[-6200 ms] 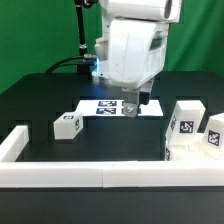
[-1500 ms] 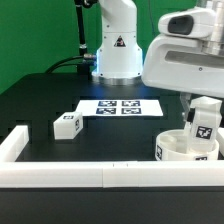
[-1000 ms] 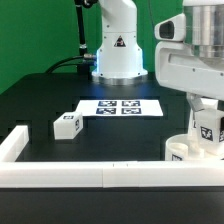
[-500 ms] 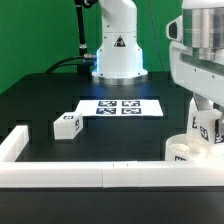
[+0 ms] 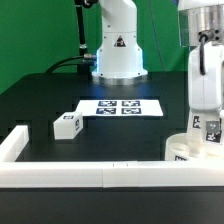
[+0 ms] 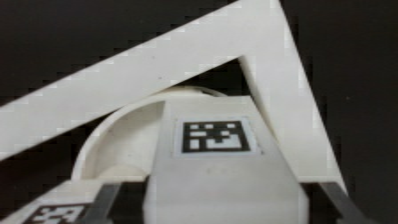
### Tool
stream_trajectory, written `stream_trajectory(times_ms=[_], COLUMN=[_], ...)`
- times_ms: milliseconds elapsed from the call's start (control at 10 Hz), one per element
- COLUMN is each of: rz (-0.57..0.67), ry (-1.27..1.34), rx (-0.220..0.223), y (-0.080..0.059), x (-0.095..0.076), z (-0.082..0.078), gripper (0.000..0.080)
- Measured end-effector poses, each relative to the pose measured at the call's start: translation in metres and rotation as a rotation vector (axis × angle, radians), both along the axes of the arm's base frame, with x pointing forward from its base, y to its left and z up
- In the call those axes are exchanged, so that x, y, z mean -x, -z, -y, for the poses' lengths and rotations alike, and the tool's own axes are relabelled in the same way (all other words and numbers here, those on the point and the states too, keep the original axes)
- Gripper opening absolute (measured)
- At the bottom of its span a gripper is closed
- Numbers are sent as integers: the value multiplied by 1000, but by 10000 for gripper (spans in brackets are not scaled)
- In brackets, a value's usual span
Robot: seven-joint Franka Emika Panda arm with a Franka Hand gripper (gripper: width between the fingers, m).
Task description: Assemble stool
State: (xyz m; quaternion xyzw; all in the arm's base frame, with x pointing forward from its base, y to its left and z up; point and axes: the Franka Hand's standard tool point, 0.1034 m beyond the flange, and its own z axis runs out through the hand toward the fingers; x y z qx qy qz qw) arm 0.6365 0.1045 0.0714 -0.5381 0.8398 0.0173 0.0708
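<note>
Green curtain backs a black bench (image 5: 40, 100), with the marker board (image 5: 120, 107) lying flat near the middle in front of the robot's base (image 5: 117, 50). A white border rail (image 5: 90, 176) runs along the front edge and turns back at the exterior view's left.

One loose leg (image 5: 67, 124) lies on its own near that left bend, well apart from the work. The round seat (image 5: 185, 152) sits in the rail's corner at the exterior view's right, and the arm (image 5: 203, 70) stands almost upright over it.

The end effector (image 6: 217, 190) is closed around a tagged leg (image 5: 211, 126). In the wrist view this held leg fills the space between the jaws, its square tag facing the camera and the disc's curved edge just behind it. Whether the leg's foot already touches the seat cannot be told from either view. A second tag shows at the corner of the wrist view, but what carries it is unclear.

This looks like the seating step for that leg — bringing it down onto its mount on the disc. The next move would call for keeping the leg square to the seat and aligned with the mount before any push or twist, while the disc stays braced against the rail corner.

Six seconds back the arm hung over the marker board with nothing in its grip. Over the last second and a half it has kept the leg over the seat in the right corner.
</note>
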Motion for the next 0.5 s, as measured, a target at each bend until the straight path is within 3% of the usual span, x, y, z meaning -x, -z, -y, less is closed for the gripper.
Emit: stream_trajectory(times_ms=[500], rz=[23], ry=[6], rx=[-10], y=[0], x=[1], z=[0], gripper=[337])
